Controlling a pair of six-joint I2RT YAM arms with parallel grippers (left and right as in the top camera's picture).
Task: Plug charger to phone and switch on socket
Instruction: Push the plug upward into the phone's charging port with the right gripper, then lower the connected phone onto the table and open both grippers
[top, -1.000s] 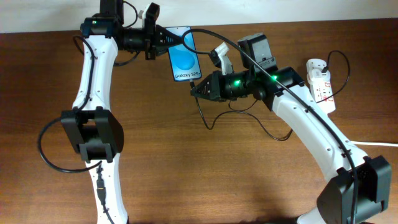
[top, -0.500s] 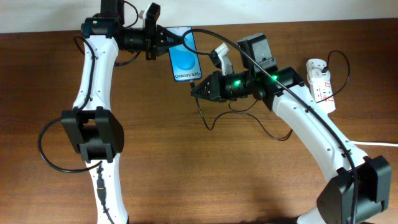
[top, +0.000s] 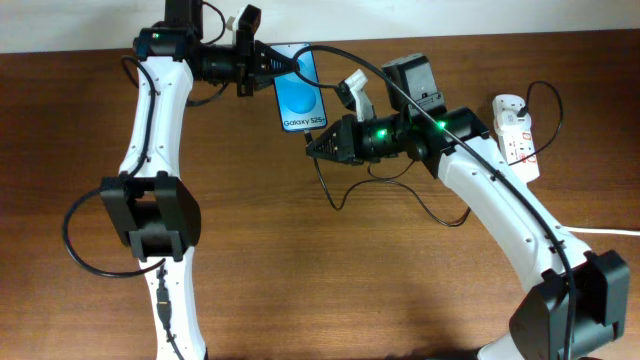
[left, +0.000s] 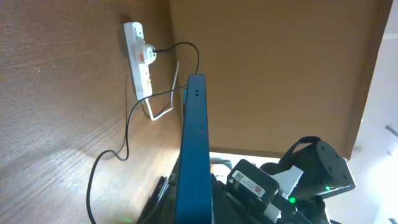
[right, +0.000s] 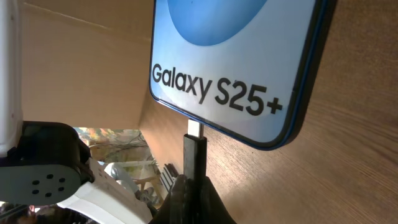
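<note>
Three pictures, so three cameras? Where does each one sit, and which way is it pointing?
Overhead: fixed above the table, looking straight down; both white arms show, left gripper at the phone, right gripper at its bottom edge.
Left wrist: rides the left arm, looking along the phone, seen edge-on, towards the socket; its own fingers hardly show.
Right wrist: rides the right arm, facing the phone's screen close up; its fingers pinch the charger.
Shared: all three see the phone; overhead and left wrist also see the socket.

There is one phone, one charger, one socket, two arms and one table.
</note>
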